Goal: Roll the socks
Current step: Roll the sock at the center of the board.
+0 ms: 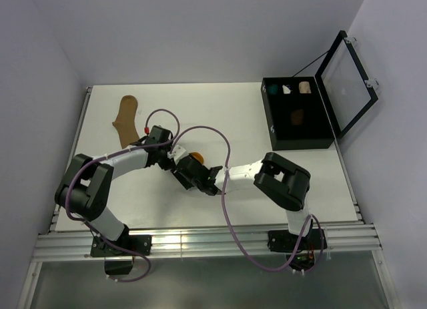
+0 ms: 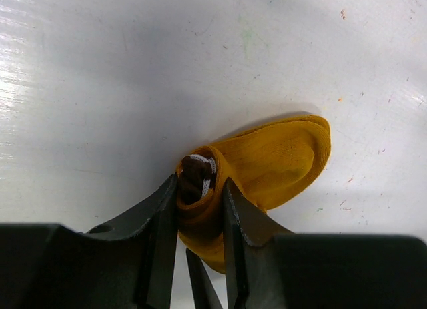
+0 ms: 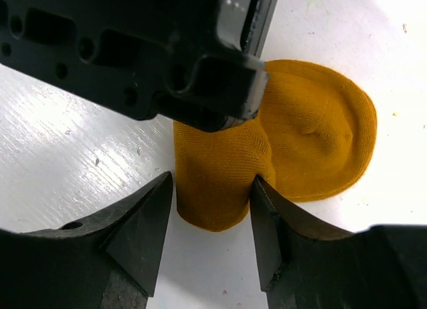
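While the two arms meet at mid-table, most of the mustard-orange sock [image 1: 195, 155] is hidden from above; only a small orange patch shows between the black wrists. The left wrist view is clearer: the left gripper [image 2: 200, 189] is clamped narrow on the rolled end of the sock, whose striped cuff [image 2: 197, 172] peeks from the core of the roll, dark and hard to read. The loose toe fans out flat on the table [image 1: 220, 109] toward 2 o'clock from those fingers. Part of the roll drops out of sight behind the finger bodies at 6 o'clock.

In the right wrist view, the left gripper's black body covers the sock at 11 o'clock. The right gripper [image 3: 212, 189] stands apart around a folded lobe of the sock, one finger touching the fabric, the other just beside it, without squeezing.

The tan sock [image 1: 125, 120] lies flat and alone at 10 o'clock from the grippers, well apart. At 2 o'clock sits a black box [image 1: 303, 144], lid [image 1: 347, 79] raised; a dark brown shape [image 1: 297, 117] in its near compartment is too dim to identify.
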### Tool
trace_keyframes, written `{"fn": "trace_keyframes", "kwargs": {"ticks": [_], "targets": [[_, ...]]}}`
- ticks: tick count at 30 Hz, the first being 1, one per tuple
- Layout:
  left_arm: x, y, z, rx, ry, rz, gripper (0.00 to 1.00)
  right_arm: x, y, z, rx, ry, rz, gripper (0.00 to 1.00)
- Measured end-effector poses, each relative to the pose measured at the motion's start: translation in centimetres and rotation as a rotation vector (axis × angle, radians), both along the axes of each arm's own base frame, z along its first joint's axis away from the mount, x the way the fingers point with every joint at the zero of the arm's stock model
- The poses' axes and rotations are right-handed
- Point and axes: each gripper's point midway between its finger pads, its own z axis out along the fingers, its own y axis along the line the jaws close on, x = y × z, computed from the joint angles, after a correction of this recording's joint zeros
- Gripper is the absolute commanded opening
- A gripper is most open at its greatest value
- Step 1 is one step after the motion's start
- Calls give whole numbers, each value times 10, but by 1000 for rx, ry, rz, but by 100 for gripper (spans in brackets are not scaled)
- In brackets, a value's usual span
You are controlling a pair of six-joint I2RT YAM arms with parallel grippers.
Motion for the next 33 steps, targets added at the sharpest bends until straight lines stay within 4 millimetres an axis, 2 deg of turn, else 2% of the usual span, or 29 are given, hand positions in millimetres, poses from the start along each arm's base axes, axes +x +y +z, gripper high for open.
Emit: {"fn": "trace_keyframes", "kwargs": {"ticks": [4,7,8,10,12,14,15,18,22,26,33], "targets": [[0,0,0,2,2,-3,27,1,1,-1,-5,-9,9,45],[1,0,0,2,-1,-3,28,2,0,-1,-7,-7,15,24],[2,0,0,3,-4,-4,29,3,0,-1,-2,-2,17,9],[4,0,1,10,-11,-5,31,4,1,0,21,21,21,0],[6,0,1,17,-17,-10,33,6,1,1,54,58,28,0],[7,0,2,20,-20,-12,41,7,0,1,100,118,37,0],[7,0,2,20,-20,-13,48,7,-1,2,128,155,39,0],[5,-1,3,19,-14,-18,58,9,-3,4,208,267,47,0],[4,-4,5,21,-14,-22,66,10,-12,6,305,427,36,0],[2,-4,10,19,-13,-10,70,7,-16,6,375,594,38,0],[5,2,38,-13,-83,67,71,8,-14,7,472,810,38,0]]}}
